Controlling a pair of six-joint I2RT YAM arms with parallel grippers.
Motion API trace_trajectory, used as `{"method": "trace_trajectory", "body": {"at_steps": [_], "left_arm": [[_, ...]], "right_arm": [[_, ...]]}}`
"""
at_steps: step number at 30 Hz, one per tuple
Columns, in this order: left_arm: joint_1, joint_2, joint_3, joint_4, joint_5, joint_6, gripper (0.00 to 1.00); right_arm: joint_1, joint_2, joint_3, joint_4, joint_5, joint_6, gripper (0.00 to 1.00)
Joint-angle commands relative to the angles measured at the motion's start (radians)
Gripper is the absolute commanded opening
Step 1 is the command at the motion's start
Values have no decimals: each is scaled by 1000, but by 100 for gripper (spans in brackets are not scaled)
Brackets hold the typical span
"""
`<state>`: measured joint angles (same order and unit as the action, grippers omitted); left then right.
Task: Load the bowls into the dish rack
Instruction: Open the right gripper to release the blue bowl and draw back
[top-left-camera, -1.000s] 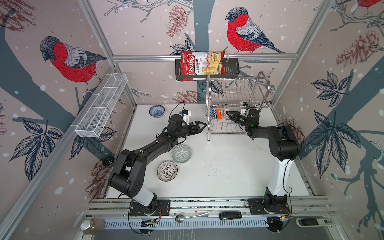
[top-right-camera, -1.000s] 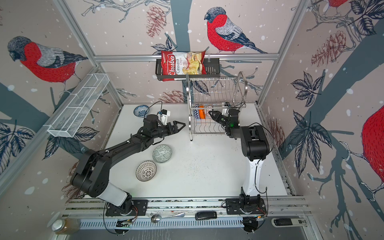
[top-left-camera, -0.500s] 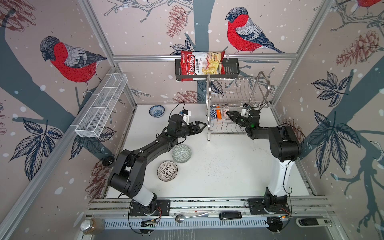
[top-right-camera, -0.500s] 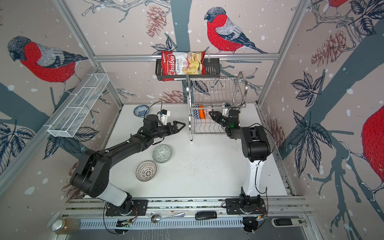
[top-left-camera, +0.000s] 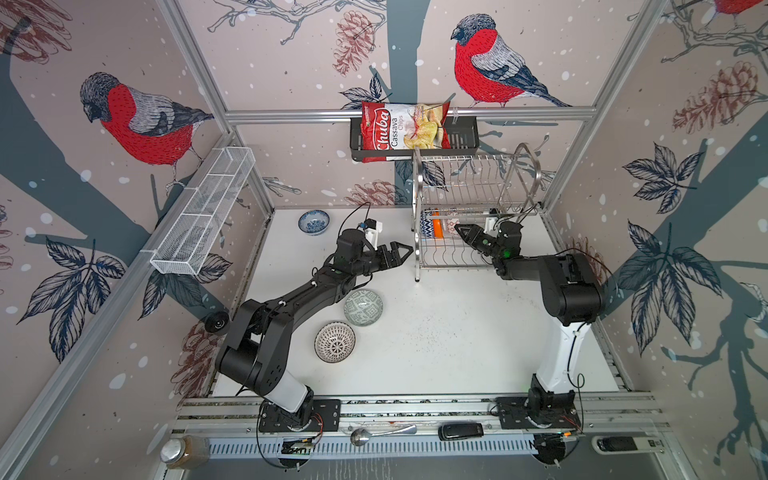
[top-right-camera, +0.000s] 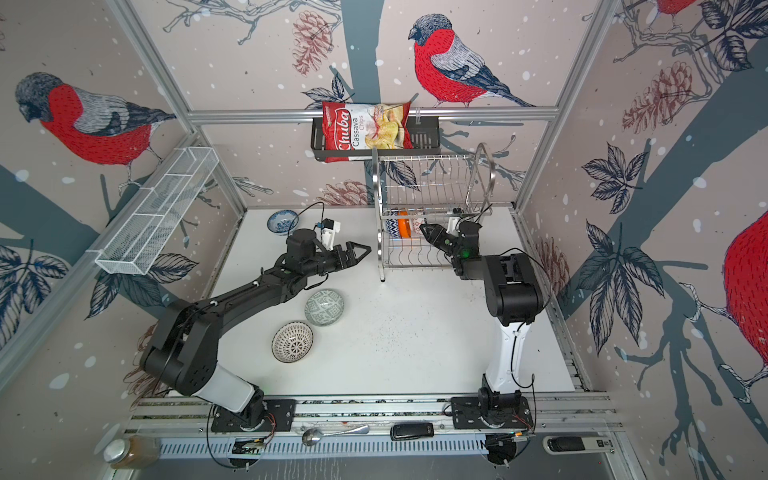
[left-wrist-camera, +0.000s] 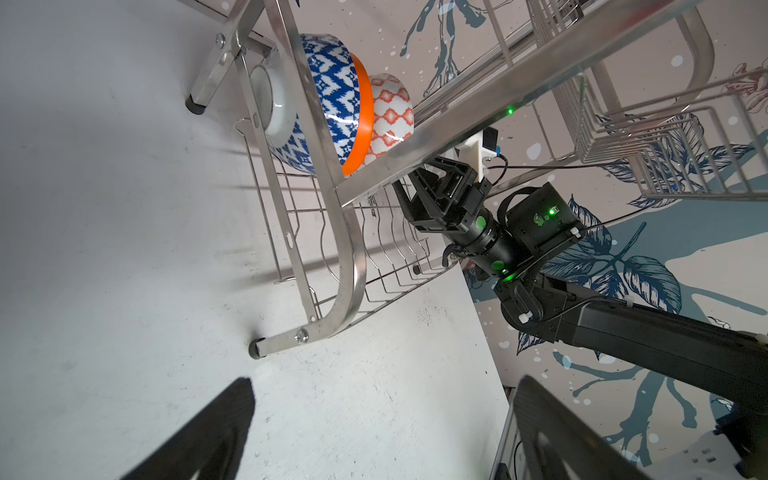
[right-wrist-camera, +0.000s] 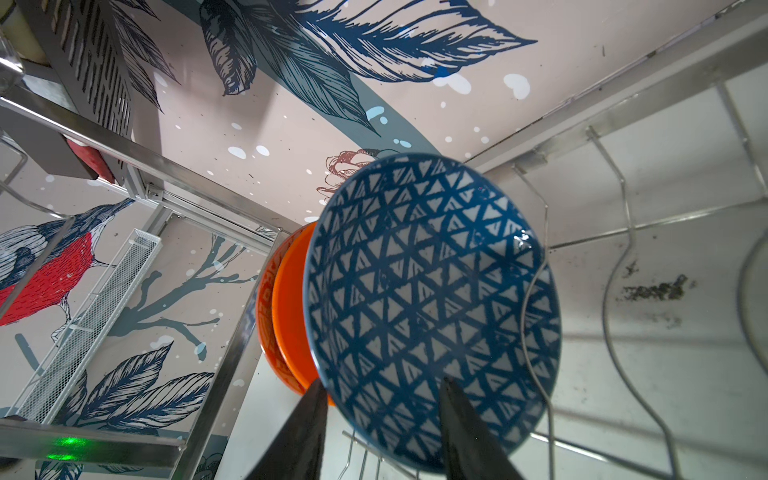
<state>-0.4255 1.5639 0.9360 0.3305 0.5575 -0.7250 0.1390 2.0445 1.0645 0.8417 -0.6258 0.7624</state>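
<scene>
- Three of six bowls loaded: the blue zigzag bowl, orange bowl and pink-patterned bowl stand on edge, side by side, on the lower tier of the rack (top-left-camera: 417, 249), just above centre in both top views.
- Your right gripper (top-left-camera: 461, 230) reaches into that tier, jaws apart astride the pink-patterned bowl's rim; no pinch shows.
- Your left gripper (top-left-camera: 402, 255) hovers just left of the rack, mid-frame, jaws wide apart and empty.
- Three wait on the table (top-left-camera: 457, 332): the grey-green bowl (top-left-camera: 363, 307) and dotted bowl (top-left-camera: 334, 342) just beside each other, lower left of the rack, and the floral bowl (top-left-camera: 313, 222) at the table's upper left.
</scene>
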Motion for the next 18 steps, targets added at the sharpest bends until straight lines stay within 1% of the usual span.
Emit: {"method": "trace_trajectory", "body": {"at_steps": [1,6,12,15,18], "left_arm": [[2,-7,6,27,10,18,97],[2,-7,6,28,10,19,98],[2,-6,7,28,10,19,98],[2,-5,7,27,12,19,97],[2,-6,7,27,12,19,98]], "right_arm": [[-1,-16,-13,73,5,12,48],[-1,-33,-33,90,20,13,53],[-1,-56,-54,94,43,6,57],[-3,-64,-67,105,53,8,61],[-4,-77,-85,128,60,12,63]]}}
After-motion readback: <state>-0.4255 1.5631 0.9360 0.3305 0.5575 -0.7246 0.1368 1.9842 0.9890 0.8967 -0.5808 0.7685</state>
